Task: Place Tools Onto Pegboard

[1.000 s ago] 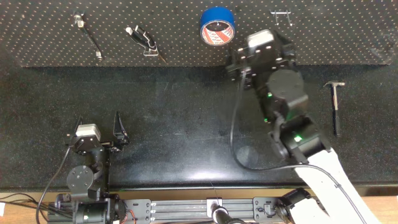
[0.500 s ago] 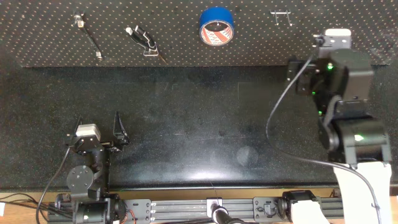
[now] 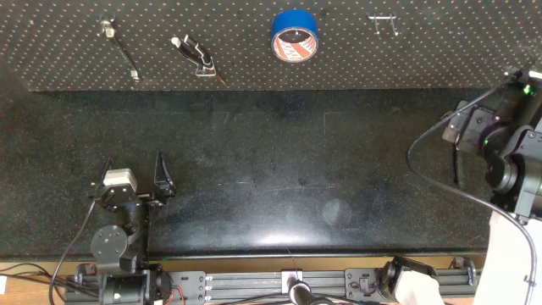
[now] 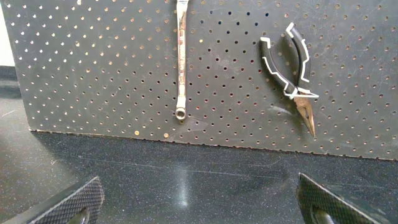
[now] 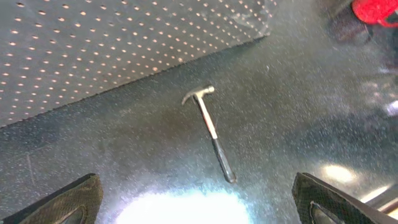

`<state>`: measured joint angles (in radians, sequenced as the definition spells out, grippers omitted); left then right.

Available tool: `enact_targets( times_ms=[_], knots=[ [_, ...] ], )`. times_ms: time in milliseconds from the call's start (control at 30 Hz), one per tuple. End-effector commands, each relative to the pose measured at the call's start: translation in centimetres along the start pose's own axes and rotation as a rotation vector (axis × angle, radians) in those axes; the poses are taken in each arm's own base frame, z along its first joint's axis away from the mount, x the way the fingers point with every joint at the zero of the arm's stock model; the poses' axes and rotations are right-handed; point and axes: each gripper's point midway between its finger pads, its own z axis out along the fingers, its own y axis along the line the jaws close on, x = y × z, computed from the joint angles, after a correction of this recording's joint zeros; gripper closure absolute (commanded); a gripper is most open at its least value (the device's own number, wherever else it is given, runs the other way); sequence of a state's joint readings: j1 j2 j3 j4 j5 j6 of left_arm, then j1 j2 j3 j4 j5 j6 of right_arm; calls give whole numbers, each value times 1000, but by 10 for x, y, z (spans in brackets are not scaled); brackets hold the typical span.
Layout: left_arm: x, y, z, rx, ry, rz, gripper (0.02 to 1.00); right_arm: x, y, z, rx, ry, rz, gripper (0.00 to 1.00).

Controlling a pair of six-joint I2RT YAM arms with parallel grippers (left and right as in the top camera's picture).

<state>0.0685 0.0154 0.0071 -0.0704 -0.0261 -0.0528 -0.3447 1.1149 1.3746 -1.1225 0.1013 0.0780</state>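
The right gripper [image 5: 199,205] has swung rightward and hangs spread wide over the hammer [image 5: 212,132].

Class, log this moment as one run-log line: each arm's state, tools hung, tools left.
left fingers open, facing pegboard | right fingers open, above hammer | hung: wrench, pliers, tape | hammer on table

The right end effector [image 5: 199,213] swings away from the roll of tape [image 3: 295,36] on the pegboard [image 3: 237,59]. It crosses rightward along the board's lower edge and now hangs over the far right side of the worktop [image 3: 254,152]. The hammer [image 5: 208,130], a second ago well off to its right, now lies just ahead of its spread fingers [image 5: 68,202]. In the top view the arm now overlaps the hammer's spot.
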Motion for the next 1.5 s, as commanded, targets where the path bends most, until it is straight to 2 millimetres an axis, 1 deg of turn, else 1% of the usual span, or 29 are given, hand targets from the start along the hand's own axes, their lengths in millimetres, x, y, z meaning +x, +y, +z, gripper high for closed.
enact_targets(
  times_ms=[33,133,200,300,467,500,567,700,833,900,1033,1067,1100,1233,1367,1500],
  knots=[
    [0,2,0,-15,-2,2,23,-11,-2,-7,-3,-44,21,1],
    [0,2,0,-15,-2,2,25,-30,5,-8,-44,-120,26,1],
    [0,2,0,-15,-2,2,20,-34,4,-9,-44,-139,27,1],
    [0,2,0,-15,-2,2,23,-28,5,-7,-48,-111,34,1],
    [0,2,0,-15,-2,2,23,-25,-2,18,5,-40,12,1],
    [0,2,0,-15,-2,2,23,-24,-1,21,5,-29,-17,1],
    [0,2,0,-15,-2,2,23,-23,-1,29,5,-6,-167,1],
    [0,2,0,-15,-2,2,23,-16,-6,33,11,20,-262,1],
    [0,2,0,-15,-2,2,23,3,-9,47,-76,64,-345,1],
    [0,2,0,-15,-2,2,23,18,-14,57,-103,97,-360,1],
    [0,2,0,-15,-2,2,23,53,-37,84,-87,170,-365,1],
    [0,2,0,-15,-2,2,23,66,-42,95,-80,186,-362,1],
    [0,2,0,-15,-2,2,25,73,-45,102,-75,192,-357,1],
    [0,2,0,-15,-2,2,25,96,-43,121,-106,229,-379,1],
    [0,2,0,-15,-2,2,23,109,-31,137,-192,273,-360,1],
    [0,2,0,-15,-2,2,20,124,-28,152,-235,342,-371,1]
  ],
)
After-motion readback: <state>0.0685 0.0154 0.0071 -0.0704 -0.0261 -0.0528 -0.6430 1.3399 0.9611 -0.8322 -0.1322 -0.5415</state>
